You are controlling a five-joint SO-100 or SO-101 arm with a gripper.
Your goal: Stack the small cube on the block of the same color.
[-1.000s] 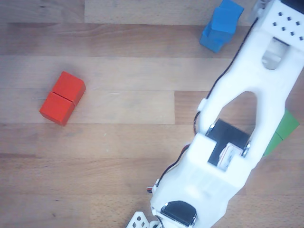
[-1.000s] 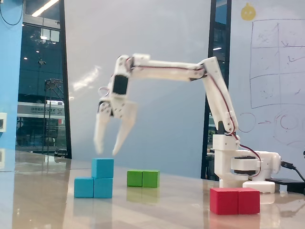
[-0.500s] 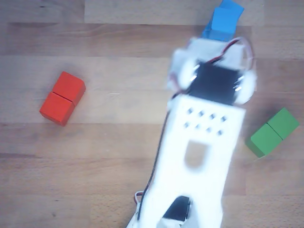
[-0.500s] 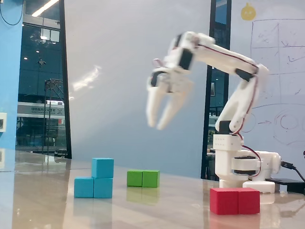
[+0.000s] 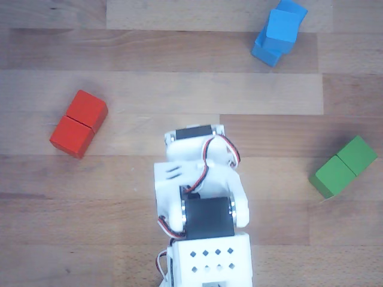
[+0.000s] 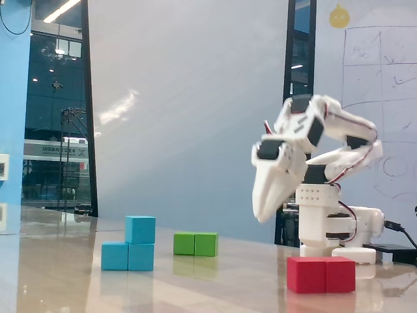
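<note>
We see the white plastic two-finger gripper (image 6: 262,214) with its jaws closed together and empty, fingertips pointing down, blurred in the fixed view. Half a second ago it hung high and open; now the arm is folded back over its base. The small light-blue cube (image 6: 140,229) with smooth matte faces sits on the right half of the light-blue oblong block (image 6: 128,256) with a seam across its middle, well left of the gripper. In the other view the cube (image 5: 286,24) covers most of that block (image 5: 265,52). A green seamed oblong block (image 6: 195,244) lies just right of the blue block, and a red seamed oblong block (image 6: 321,274) lies farther right, on the glossy wood-grain table (image 6: 215,287).
</note>
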